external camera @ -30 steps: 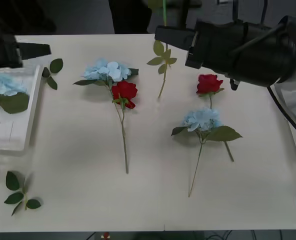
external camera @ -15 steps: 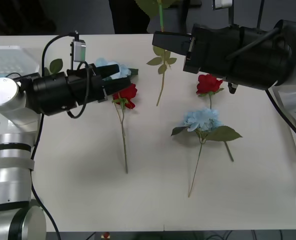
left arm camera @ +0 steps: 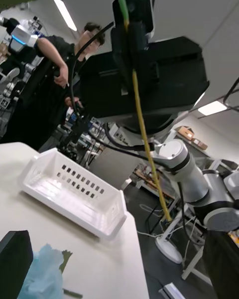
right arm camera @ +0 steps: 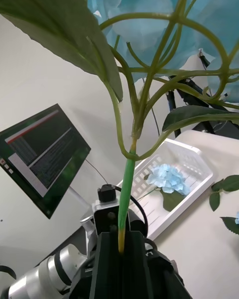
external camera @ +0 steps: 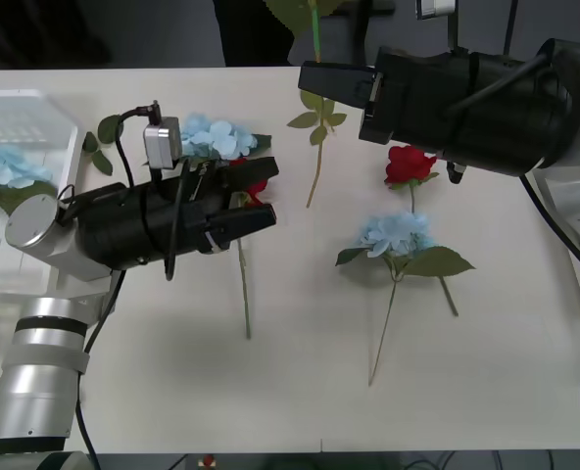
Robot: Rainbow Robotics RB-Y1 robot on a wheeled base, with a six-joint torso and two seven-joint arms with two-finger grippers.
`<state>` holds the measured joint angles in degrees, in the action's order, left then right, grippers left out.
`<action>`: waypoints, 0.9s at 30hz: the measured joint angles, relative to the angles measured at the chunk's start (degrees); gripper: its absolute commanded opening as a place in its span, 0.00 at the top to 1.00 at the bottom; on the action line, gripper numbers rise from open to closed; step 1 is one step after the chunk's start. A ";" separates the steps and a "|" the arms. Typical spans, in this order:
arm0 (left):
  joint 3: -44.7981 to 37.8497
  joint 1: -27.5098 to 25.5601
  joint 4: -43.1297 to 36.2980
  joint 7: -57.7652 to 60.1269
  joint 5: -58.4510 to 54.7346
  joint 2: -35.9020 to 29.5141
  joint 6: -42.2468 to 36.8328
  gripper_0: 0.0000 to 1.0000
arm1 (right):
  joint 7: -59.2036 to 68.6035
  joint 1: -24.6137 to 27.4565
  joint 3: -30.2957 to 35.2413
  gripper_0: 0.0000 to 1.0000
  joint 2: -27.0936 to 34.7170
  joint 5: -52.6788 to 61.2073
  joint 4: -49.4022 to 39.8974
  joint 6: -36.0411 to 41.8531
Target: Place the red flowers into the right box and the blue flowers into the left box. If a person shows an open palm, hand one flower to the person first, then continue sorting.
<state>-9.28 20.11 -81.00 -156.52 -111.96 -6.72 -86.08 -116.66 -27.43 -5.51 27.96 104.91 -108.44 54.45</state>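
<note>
The right gripper is high above the far side of the table, and its black fingers are pressed together on the thin green stem of a blue flower. In the right wrist view this stem rises from between the fingers and branches into broad green leaves and pale blue fluffy petals.

The left gripper hovers high over the table with its fingers apart, one above the other. Between and just behind them lies a red flower, mostly hidden, whose long stem runs toward the near edge. Just beyond the gripper lies another blue flower. The left box is behind this arm, with a blue cluster inside. The right box is a white tray with slotted walls.
</note>
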 measured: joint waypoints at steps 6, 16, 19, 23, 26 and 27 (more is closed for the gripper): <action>0.09 0.57 -0.01 0.00 -3.65 0.00 3.15 0.00 | 0.00 0.00 0.00 1.00 0.00 0.00 0.00 0.00; 3.11 6.03 -0.01 0.00 -2.40 0.17 14.13 0.00 | 0.00 0.00 0.00 1.00 0.00 0.00 0.00 0.00; 4.24 6.64 -0.01 0.00 -1.24 1.23 15.50 0.00 | 0.00 0.00 0.00 1.00 0.00 0.00 0.00 0.00; 5.04 6.67 -0.01 0.02 -0.99 2.84 15.86 0.00 | 0.00 0.00 0.01 1.00 0.00 0.00 0.00 0.00; 5.74 6.67 -0.01 0.02 -1.48 3.03 15.60 0.00 | 0.00 0.00 0.03 1.00 0.00 0.00 0.00 0.00; 5.77 6.67 -0.01 0.02 -1.91 2.99 14.71 0.00 | 0.00 0.00 0.03 1.00 0.00 0.00 0.00 0.00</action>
<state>-3.51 26.78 -81.01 -156.50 -113.87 -3.73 -71.37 -116.66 -27.43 -5.48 27.96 104.91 -108.44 54.45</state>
